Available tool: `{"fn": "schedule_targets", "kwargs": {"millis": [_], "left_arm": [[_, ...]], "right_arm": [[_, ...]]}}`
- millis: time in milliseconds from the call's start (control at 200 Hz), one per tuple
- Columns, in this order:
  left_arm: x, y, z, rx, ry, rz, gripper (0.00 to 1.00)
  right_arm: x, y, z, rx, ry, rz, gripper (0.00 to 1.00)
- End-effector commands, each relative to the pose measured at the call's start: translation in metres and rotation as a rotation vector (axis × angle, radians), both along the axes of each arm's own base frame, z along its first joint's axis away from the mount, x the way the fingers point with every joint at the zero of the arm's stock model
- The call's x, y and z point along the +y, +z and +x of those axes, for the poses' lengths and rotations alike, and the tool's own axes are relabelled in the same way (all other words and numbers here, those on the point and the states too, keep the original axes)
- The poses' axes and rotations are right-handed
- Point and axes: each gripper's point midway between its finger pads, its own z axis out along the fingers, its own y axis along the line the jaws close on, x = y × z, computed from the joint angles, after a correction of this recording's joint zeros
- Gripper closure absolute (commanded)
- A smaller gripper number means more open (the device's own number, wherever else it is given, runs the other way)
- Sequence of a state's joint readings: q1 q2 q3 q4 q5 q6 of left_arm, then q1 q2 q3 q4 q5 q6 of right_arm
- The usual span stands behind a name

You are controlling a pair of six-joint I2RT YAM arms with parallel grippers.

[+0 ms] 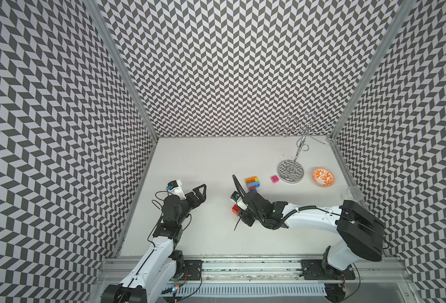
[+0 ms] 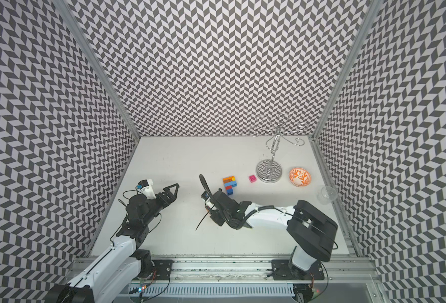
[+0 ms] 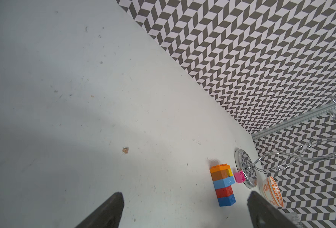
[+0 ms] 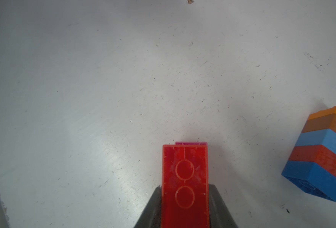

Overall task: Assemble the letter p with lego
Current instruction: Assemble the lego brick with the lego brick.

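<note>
- The right gripper (image 4: 185, 205) clamps a red brick (image 4: 185, 167), with the brick's hollow underside facing the wrist camera.
- The lego stack (image 1: 252, 183) lies on its side on the table (image 1: 203, 162), near that brick.
- The left gripper (image 3: 185, 197) hangs spread wide and empty.
- Likely best: square the brick to the stack, brace the stack with the left gripper, then press straight.

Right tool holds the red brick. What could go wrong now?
1. The brick stack lies loose, and the left tool is open, away from it: pressing the red brick on may shove it toward the loose pink brick.
2. The red brick juts past the right tool; it might pivot under pressure.
</note>
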State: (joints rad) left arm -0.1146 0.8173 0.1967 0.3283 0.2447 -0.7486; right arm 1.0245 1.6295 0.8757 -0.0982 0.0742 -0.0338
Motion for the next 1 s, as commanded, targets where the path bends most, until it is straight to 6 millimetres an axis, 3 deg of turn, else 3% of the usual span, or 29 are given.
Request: {"fn": "schedule_targets", "kwargs": {"millis": [0, 285, 716, 997], "left_arm": [[-0.002, 0.006, 0.002, -0.047, -0.022, 0.02, 0.0], [-0.003, 0.004, 0.002, -0.044, -0.032, 0.017, 0.0], [-0.005, 0.001, 0.002, -0.036, -0.039, 0.015, 0.0], [-0.005, 0.001, 0.002, -0.037, -0.04, 0.016, 0.0]], "right_arm": [[0.007, 0.002, 0.009, -0.025, -0.005, 0.005, 1.0], [0.001, -0.011, 0.009, 0.012, -0.022, -0.019, 1.0], [-0.011, -0.018, -0.006, 0.073, -0.002, -0.037, 1.0], [-0.018, -0.039, -0.014, 0.122, 0.01, -0.059, 1.0]]}}
